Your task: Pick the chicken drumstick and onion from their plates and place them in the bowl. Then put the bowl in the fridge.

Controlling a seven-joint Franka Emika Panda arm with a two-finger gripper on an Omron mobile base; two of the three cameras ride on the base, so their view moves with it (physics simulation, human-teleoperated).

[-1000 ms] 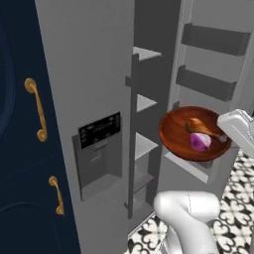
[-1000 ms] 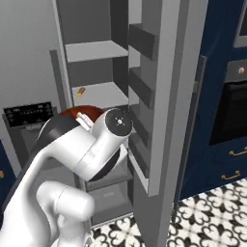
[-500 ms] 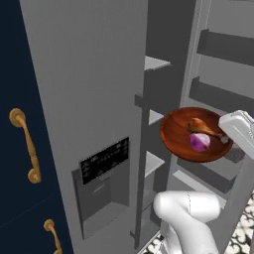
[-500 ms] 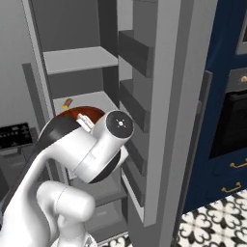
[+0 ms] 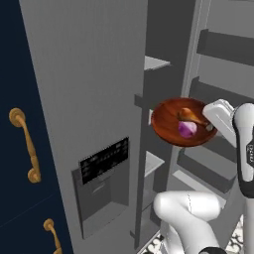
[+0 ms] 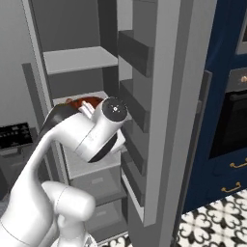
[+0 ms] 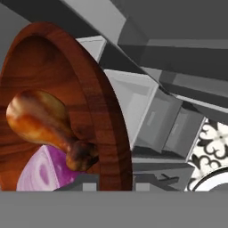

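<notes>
The dark reddish-brown bowl (image 5: 168, 130) hangs in the air in front of the open fridge (image 5: 89, 74), level with its middle shelves. Inside the bowl lie the golden-brown chicken drumstick (image 5: 190, 115) and the purple onion (image 5: 187, 129), touching each other. My gripper (image 5: 210, 127) is shut on the bowl's right rim. In the hand view the bowl's rim (image 7: 107, 120) runs down between my fingers, with the drumstick (image 7: 40, 118) above the onion (image 7: 42, 173). From the right base view, the bowl (image 6: 77, 102) peeks out behind my arm. The plates are out of view.
The fridge's left door with the dark dispenser panel (image 5: 104, 162) stands beside the bowl. Grey inner shelves (image 6: 79, 59) and drawers sit behind it. The open right door carries bins (image 6: 137, 50). Navy cabinets with brass handles (image 5: 25, 144) stand left, an oven (image 6: 239, 120) right.
Both base views have closed in on the fridge, so the base has driven toward it. The bowl stays in my grip with the food inside.
</notes>
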